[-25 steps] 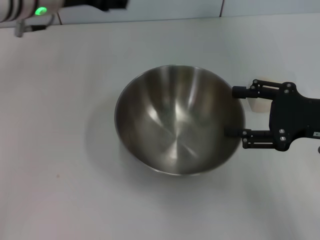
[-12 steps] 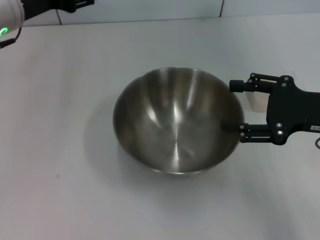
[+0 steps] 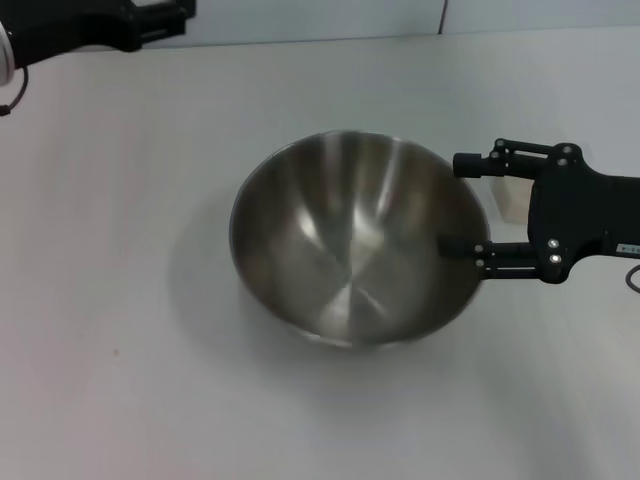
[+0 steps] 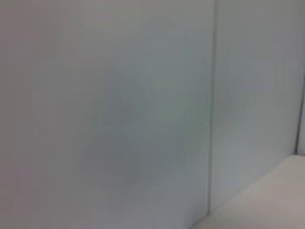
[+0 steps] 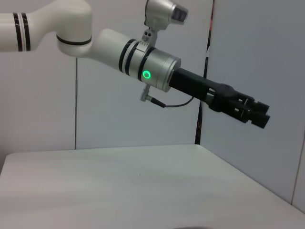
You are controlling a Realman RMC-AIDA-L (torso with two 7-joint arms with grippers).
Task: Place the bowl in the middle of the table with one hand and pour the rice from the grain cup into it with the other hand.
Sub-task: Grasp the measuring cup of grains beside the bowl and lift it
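Note:
The stainless-steel bowl [image 3: 340, 240] sits near the middle of the white table [image 3: 120, 300]; no rice shows inside it. My right gripper [image 3: 464, 206] is open at the bowl's right rim. One finger [image 3: 470, 164] is at the rim's outer edge and the other reaches over the rim into the bowl. The grain cup [image 3: 508, 198] is a pale shape on the table just right of the bowl, mostly hidden behind the right gripper. My left gripper [image 3: 165, 18] is raised at the far left; it also shows in the right wrist view [image 5: 255, 113].
A pale wall [image 3: 300, 18] runs along the table's far edge. The left wrist view shows only wall panels [image 4: 119, 105] and a corner of the table. Bare tabletop lies left of and in front of the bowl.
My left arm has drawn back toward the far left corner. My right gripper has moved slightly up and left along the bowl's right rim, and the bowl has shifted a little.

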